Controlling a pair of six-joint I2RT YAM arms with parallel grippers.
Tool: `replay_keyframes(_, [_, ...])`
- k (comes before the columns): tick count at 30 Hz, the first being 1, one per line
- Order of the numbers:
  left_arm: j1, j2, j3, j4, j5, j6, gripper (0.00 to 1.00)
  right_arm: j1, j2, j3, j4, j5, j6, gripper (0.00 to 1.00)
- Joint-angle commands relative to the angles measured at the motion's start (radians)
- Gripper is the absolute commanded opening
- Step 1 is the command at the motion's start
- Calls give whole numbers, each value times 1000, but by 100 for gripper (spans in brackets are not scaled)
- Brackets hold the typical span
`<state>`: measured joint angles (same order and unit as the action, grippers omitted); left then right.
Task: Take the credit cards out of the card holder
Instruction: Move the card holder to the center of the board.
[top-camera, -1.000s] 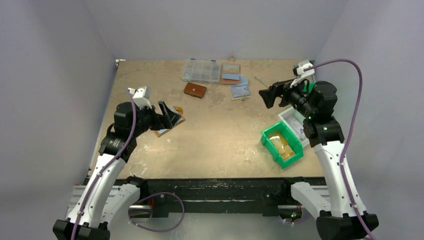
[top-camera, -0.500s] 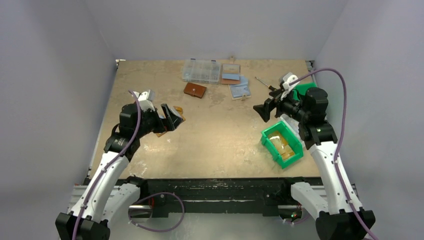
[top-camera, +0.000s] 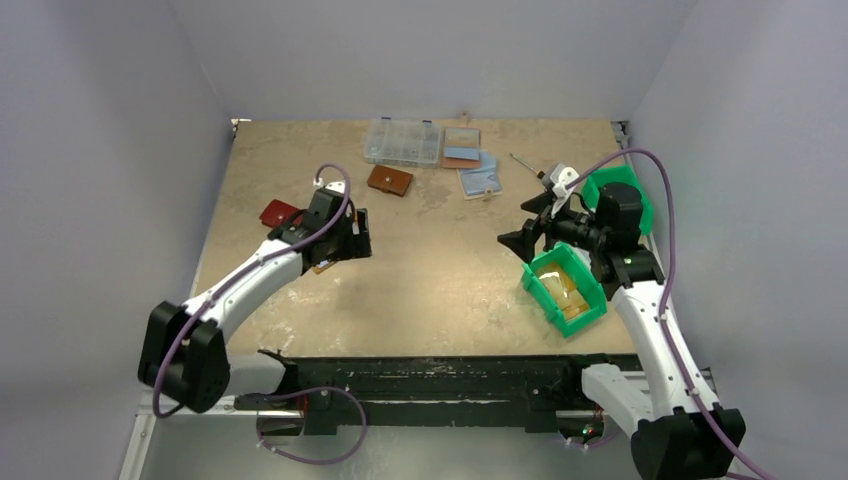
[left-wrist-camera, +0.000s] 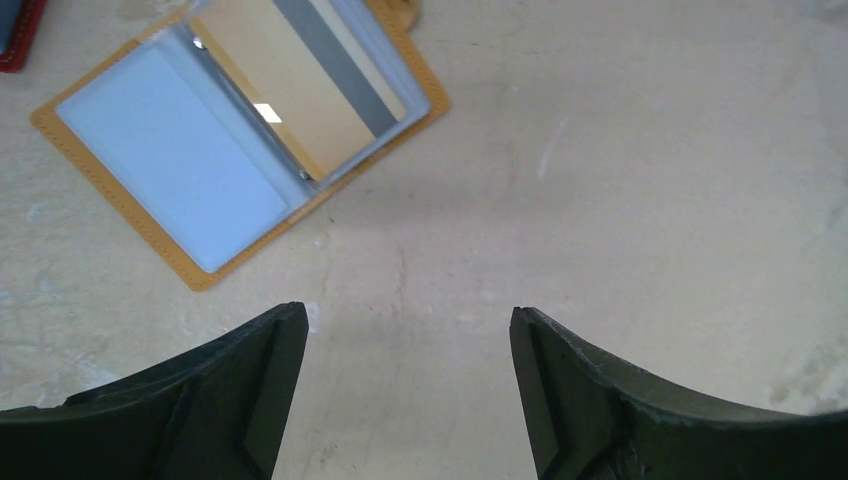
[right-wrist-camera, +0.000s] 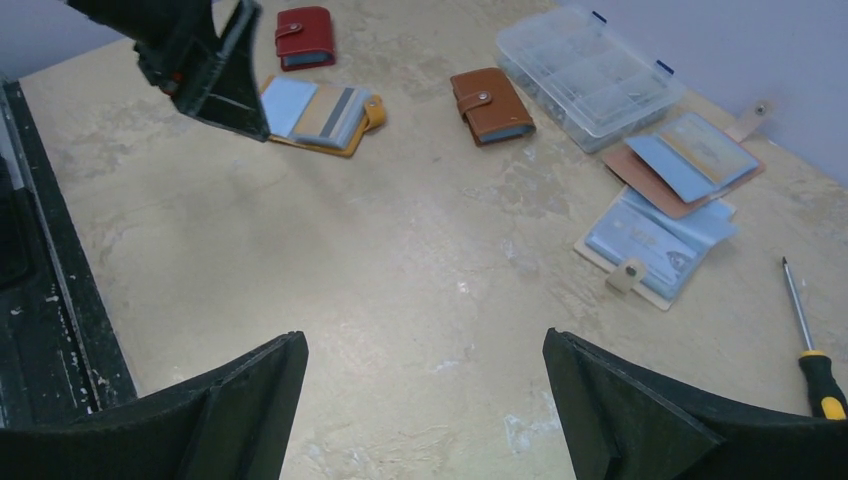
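"Left wrist view: where is the holder?"

"I see the tan leather book-style card holder (left-wrist-camera: 170, 160) lying open and flat on the beige table (left-wrist-camera: 620, 200), at about ten o'clock from my left gripper (left-wrist-camera: 405, 320). A gold-orange credit card (left-wrist-camera: 290, 100) with a silvery-grey stripe sits in the clear sleeve of the half toward one o'clock."

"And the hands?"

"Left jaws stand wide with nothing between them, above bare table just beside the holder. My right gripper (right-wrist-camera: 425, 345) is spread wide too and empty, well apart at the table's three o'clock. From the top camera the left gripper hides most of the holder; I think only a tan corner shows."
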<state>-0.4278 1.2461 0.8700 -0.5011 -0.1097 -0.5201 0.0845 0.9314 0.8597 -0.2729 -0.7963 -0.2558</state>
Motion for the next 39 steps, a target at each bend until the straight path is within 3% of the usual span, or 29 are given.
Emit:
replay_keyframes(1, [2,110,96,-21,-163,20,77,-2,3,-10,22,-36,-23,99])
replay_keyframes(7, [3,161,83,170,-173,-18,78,-3,24,10,-19,-18,-54,99])
replay_keyframes(11, [49,252,109,209,-181,-87,79,-3,24,13,-33,-35,-61,99])
replay_keyframes(17, [163,282,135,293,18,-68,79,-2,33,23,-57,-34,-90,99])
replay_keyframes(22, [213,326,208,298,25,-4,82,-2,53,35,-82,-41,-106,99])
replay_keyframes(26, [258,414,263,433,290,71,81,-2,63,38,-87,-49,-110,99])
replay_keyframes(29, [254,533,380,470,387,142,79,-3,71,42,-97,-56,-115,99])
replay_keyframes(34, [253,788,667,291,354,214,78,-3,77,41,-97,-59,-119,99])
replay_keyframes(39, [254,918,809,259,332,195,69,-2,95,44,-109,-62,-128,99])
